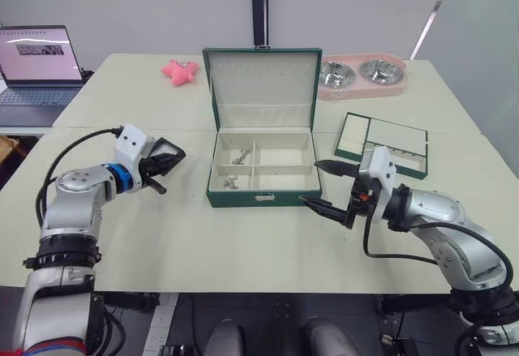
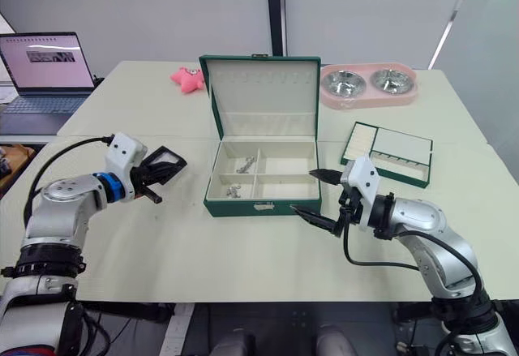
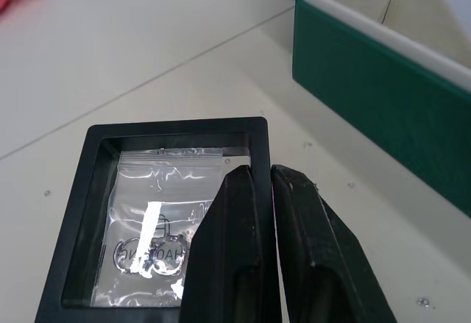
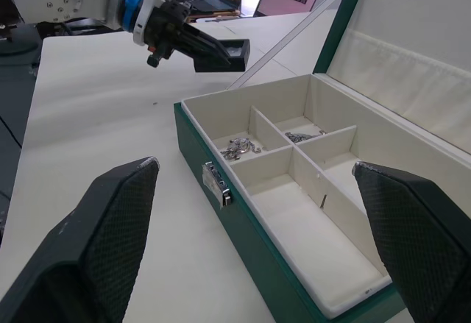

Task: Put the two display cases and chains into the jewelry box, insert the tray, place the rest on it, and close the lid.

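The jewelry box (image 1: 261, 169) sits at the middle of the worktop (image 1: 243, 242) with its lid (image 1: 261, 88) standing upright at the box's 12 o'clock edge. Two chains lie in the left-hand compartments: one chain (image 1: 240, 158) in the rear left one, another chain (image 1: 232, 182) in the front left one. The two right-hand compartments look bare.

At the box's 9 o'clock, the left gripper (image 1: 166, 164) holds a display case (image 1: 165, 150) raised above the worktop, its fingers (image 3: 243, 249) pinched nearly together on one edge of the black frame. Through the case's clear window a small plastic bag shows, with what may be a ring-shaped piece inside, though that is hard to make out.

The right gripper (image 1: 324, 186) hovers just beside the box's front right corner, at about 4 o'clock of the box, its fingers (image 4: 110, 220) spread wide and holding nothing.

The tray (image 1: 383, 143) lies flat on the worktop at the box's 3 o'clock, well apart from it. A pink double bowl holder (image 1: 361, 75) stands at 1 o'clock behind the box, a pink toy (image 1: 180, 71) at 11 o'clock, and a laptop (image 1: 39, 72) beyond the far left edge.
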You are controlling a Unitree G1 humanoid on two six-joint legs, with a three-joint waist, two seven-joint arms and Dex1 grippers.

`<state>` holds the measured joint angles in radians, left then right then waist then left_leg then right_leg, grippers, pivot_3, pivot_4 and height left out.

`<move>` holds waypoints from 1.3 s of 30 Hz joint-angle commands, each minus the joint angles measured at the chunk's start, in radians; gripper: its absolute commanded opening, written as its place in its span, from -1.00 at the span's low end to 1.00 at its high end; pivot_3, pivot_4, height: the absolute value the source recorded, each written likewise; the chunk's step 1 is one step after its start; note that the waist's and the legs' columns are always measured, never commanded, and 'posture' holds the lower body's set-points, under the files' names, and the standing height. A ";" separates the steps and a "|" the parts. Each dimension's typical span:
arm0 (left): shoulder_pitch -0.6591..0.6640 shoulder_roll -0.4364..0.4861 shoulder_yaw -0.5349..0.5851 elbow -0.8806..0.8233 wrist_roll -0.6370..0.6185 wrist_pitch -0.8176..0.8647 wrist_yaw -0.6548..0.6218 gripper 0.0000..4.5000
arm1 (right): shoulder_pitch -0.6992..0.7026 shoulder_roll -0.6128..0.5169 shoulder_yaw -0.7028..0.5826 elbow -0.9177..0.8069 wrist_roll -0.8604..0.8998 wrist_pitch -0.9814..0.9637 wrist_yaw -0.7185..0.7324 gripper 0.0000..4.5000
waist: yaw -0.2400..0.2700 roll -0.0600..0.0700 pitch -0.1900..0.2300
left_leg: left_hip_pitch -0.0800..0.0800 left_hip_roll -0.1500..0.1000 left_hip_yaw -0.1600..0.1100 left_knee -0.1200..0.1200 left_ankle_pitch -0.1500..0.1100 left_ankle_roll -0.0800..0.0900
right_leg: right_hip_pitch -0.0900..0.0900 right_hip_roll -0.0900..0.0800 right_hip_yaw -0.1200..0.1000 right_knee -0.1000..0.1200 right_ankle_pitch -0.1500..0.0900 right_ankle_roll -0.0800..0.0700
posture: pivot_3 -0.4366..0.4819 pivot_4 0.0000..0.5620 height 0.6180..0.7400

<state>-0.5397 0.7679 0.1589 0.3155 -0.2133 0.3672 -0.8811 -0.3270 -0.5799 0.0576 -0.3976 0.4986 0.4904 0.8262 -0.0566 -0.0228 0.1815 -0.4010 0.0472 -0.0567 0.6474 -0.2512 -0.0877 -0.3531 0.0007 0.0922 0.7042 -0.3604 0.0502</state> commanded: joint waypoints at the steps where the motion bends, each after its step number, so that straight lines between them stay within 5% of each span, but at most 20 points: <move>1: 0.028 0.033 0.030 -0.173 -0.048 0.095 0.007 -0.83 | -0.003 -0.011 -0.037 -0.020 0.023 -0.003 0.010 1.00 | 0.000 0.000 0.000 | 0.000 0.000 0.000 0.000 0.000 0.000 | 0.000 0.000 0.000 0.000 0.000 0.000 | -0.05 -0.47 1.00; 11: -0.005 0.033 0.010 -0.423 -0.181 0.274 -0.027 -0.83 | 0.033 -0.039 -0.088 -0.020 0.028 -0.006 -0.005 1.00 | 0.002 0.000 0.000 | 0.000 0.000 0.001 0.000 0.000 0.000 | 0.000 0.001 0.001 0.000 0.000 0.000 | -0.05 -0.47 1.00; 21: -0.139 -0.023 -0.127 -0.413 -0.229 0.273 -0.128 -0.83 | 0.129 -0.040 -0.130 -0.087 0.026 -0.002 -0.069 1.00 | 0.008 0.000 0.000 | -0.001 0.000 0.001 0.000 0.000 0.000 | 0.001 0.000 0.001 -0.002 0.000 0.000 | -0.05 -0.47 1.00; 28: -0.259 -0.082 -0.261 -0.264 -0.148 0.131 -0.240 -0.83 | 0.190 -0.038 -0.160 -0.139 0.031 0.006 -0.115 1.00 | 0.009 0.000 0.000 | 0.000 -0.001 0.002 0.000 0.000 0.000 | 0.001 0.001 0.002 -0.003 0.000 0.000 | -0.05 -0.47 1.00; 39: -0.486 -0.204 -0.396 0.236 0.028 -0.264 -0.474 -0.83 | 0.281 -0.033 -0.195 -0.212 0.034 0.018 -0.172 1.00 | 0.012 0.000 0.000 | -0.001 -0.001 0.002 0.000 0.000 0.000 | 0.001 0.001 0.002 -0.004 0.000 0.000 | -0.05 -0.47 1.00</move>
<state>-0.9886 0.5649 -0.2393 0.5164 -0.2027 0.1647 -1.3258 -0.0486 -0.6126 -0.1066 -0.5682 0.5165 0.5127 0.6664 -0.0450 -0.0233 0.1819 -0.4017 0.0458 -0.0545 0.6470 -0.2513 -0.0875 -0.3524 0.0021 0.0945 0.7000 -0.3604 0.0502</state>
